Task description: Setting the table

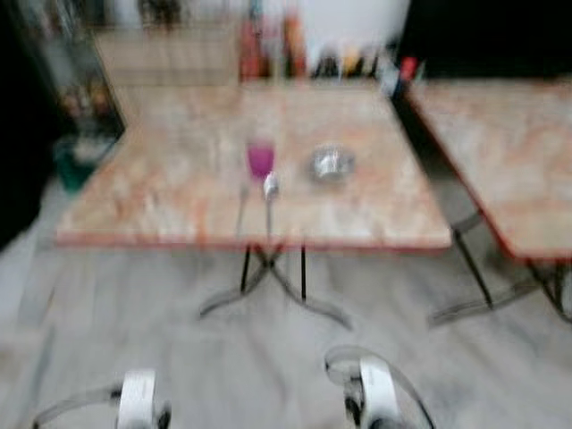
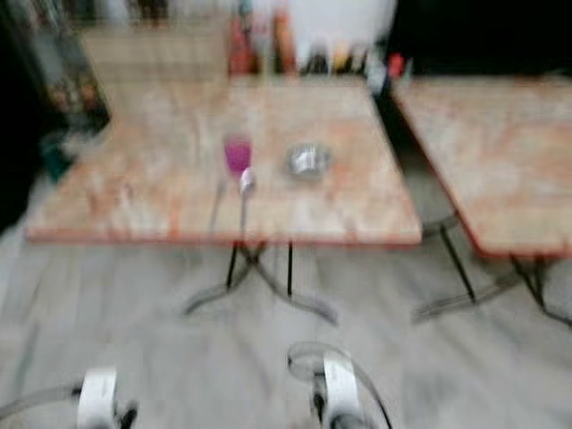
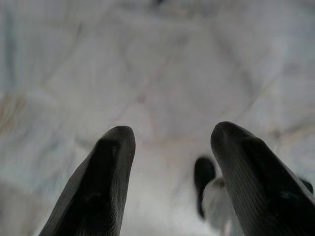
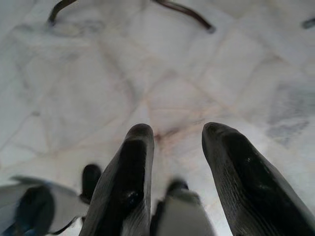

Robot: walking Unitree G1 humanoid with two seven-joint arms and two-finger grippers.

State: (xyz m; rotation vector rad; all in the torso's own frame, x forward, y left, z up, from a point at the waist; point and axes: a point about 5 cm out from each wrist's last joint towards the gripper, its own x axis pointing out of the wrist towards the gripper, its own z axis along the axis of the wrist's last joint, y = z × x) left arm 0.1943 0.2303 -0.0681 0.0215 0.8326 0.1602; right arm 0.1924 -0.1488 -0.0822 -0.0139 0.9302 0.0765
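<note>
Looking down from the head camera, you have a blurred scene, so fine detail is lost. At the far left a dark doorway or cabinet edge borders the pale tiled floor [image 1: 268,375]. Next comes the main bench [image 1: 170,197], a marbled orange-and-cream top on thin crossed metal legs. On it, near the middle, you see a pink cup [image 1: 260,159] standing upright; just in front of it, towards you, lie two long thin utensils, a grey one [image 1: 242,207] and, beside it on the right, one with a white end [image 1: 270,189]; which kind each is you cannot tell. A little further right, apart from the cup, sits a small metal bowl [image 1: 332,164]. Along the far edge of the bench stands a row of bottles [image 1: 268,45], red and orange among them. To the right, across a narrow gap, a second bench [image 1: 509,152] of the same pattern begins.

Both your arms hang low over the floor, well short of the bench. Your left gripper [image 3: 170,135] points at the tiles with its two black fingers spread apart and nothing between them. Your right gripper [image 4: 177,132] is likewise spread and empty above the floor, with a table leg's curved foot [image 4: 184,12] ahead of it.
</note>
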